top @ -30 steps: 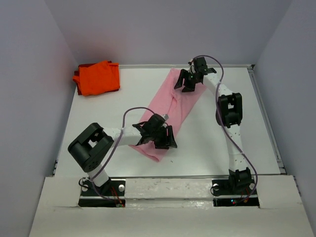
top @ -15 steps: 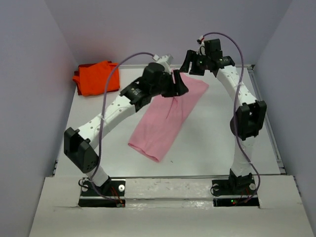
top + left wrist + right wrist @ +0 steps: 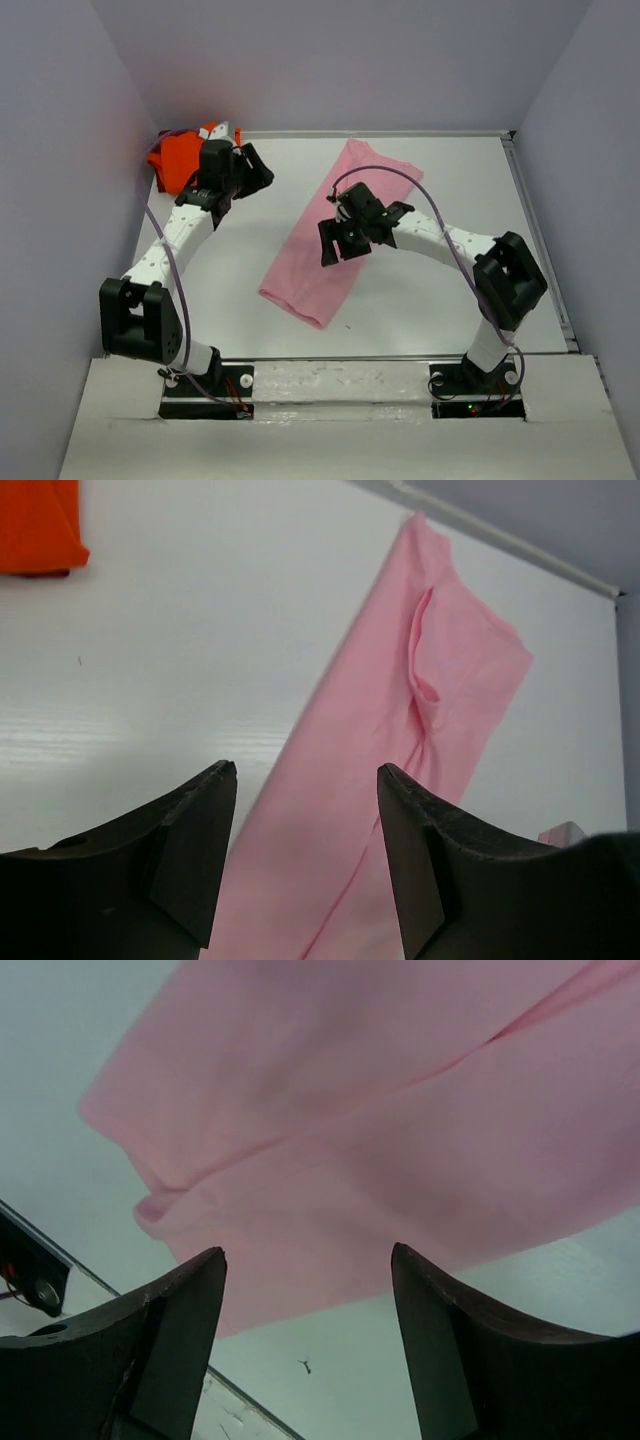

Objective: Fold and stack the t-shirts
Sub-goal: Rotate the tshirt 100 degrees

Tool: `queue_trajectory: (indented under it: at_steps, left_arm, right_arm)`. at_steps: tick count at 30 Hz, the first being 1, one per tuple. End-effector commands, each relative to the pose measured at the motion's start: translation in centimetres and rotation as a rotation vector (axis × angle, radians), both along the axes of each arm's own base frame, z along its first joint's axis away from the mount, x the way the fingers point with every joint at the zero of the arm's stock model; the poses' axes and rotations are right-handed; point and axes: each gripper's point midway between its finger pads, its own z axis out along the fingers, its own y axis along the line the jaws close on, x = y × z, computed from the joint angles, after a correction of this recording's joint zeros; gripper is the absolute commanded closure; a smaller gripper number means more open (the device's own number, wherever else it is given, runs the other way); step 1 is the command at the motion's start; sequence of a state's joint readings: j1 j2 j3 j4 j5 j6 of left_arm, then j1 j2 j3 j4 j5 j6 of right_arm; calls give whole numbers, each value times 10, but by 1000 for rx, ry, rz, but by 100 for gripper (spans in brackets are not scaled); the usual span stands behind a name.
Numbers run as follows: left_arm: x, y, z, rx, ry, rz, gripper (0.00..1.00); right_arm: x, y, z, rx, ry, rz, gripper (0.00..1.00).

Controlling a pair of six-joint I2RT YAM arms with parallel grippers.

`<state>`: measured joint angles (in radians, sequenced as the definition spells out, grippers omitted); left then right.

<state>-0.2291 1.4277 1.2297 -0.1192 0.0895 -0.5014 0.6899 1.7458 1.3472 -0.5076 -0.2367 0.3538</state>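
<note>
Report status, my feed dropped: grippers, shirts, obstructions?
Left gripper open, empty, near orange shirt. Right gripper open, empty, over pink shirt. Pink shirt apart, orange one stacked on dark red cloth. Nothing blocking.

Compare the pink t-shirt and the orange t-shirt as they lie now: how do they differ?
The pink t-shirt is pale; the orange t-shirt is vivid. The pink one is folded into a long narrow strip lying diagonally mid-table; the orange one is a compact bundle in the far left corner. The pink one covers far more surface than the orange one. The pink one rests on the white table, the orange one on a dark red folded cloth, neither held.
</note>
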Motion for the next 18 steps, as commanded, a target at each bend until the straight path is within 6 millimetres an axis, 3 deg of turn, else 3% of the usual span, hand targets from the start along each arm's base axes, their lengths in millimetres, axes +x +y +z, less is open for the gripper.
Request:
queue_trajectory:
  at_steps: [1,2,4,8,10,11,15,18]
  left_arm:
    - [3,-5,-24,-48,8,-64,32]
    - [-2,-7,-39,-66,41,-87,32]
    - [1,-9,-48,-106,51,-109,32]
    - [0,-20,-46,-165,76,-185,32]
    - [3,-13,-57,-184,113,-175,32]
    - [1,-14,-59,-211,125,-192,33]
    - [4,-3,-65,-219,137,-165,33]
    - [5,2,-64,-197,131,-146,33]
  right_arm:
    - [-15,22,-9,14,-43,10,27]
    - [-21,28,-18,6,-29,16,27]
    - [-37,42,-23,-2,-18,50,27]
    - [-58,73,-21,15,-3,102,28]
    - [-70,88,-28,9,16,135,27]
    - [-73,97,-21,20,19,147,27]
    - [-88,115,-34,2,46,182,27]
    - [-94,117,-51,-23,80,181,27]
